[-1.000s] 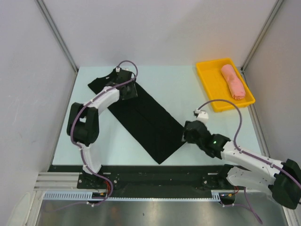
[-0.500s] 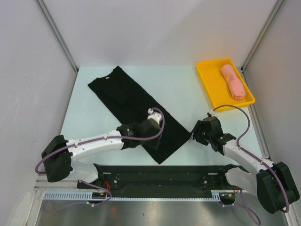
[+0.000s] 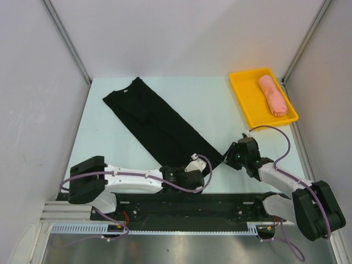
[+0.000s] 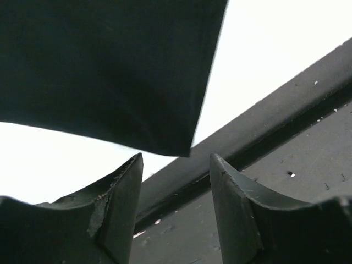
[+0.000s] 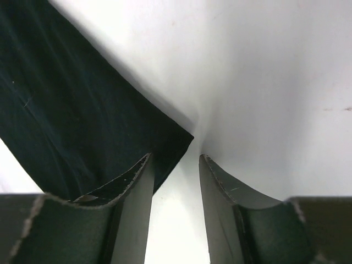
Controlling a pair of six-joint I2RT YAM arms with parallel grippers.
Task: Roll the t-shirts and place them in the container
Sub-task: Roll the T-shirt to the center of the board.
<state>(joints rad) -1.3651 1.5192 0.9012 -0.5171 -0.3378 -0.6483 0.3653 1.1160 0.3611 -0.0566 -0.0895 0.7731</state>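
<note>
The black t-shirt (image 3: 159, 124) lies flat on the table, folded into a long strip running from the far left to the near middle. My left gripper (image 3: 186, 177) is open at the strip's near corner; in the left wrist view that corner (image 4: 170, 132) hangs just beyond the fingertips, and the gripper (image 4: 176, 158) holds nothing. My right gripper (image 3: 229, 156) is open at the strip's right corner. In the right wrist view the black cloth (image 5: 82, 126) lies under the left finger, with the gripper (image 5: 175, 158) over bare table. The salmon-pink rolled t-shirt (image 3: 273, 95) lies in the tray.
The yellow plastic tray (image 3: 243, 94) stands at the far right of the table. The black rail of the table's near edge (image 4: 275, 110) runs just beside the left gripper. White walls enclose the left, back and right.
My left arm has swung from the shirt's far collar end down to its near corner. My right gripper has drawn back slightly to the right corner.
</note>
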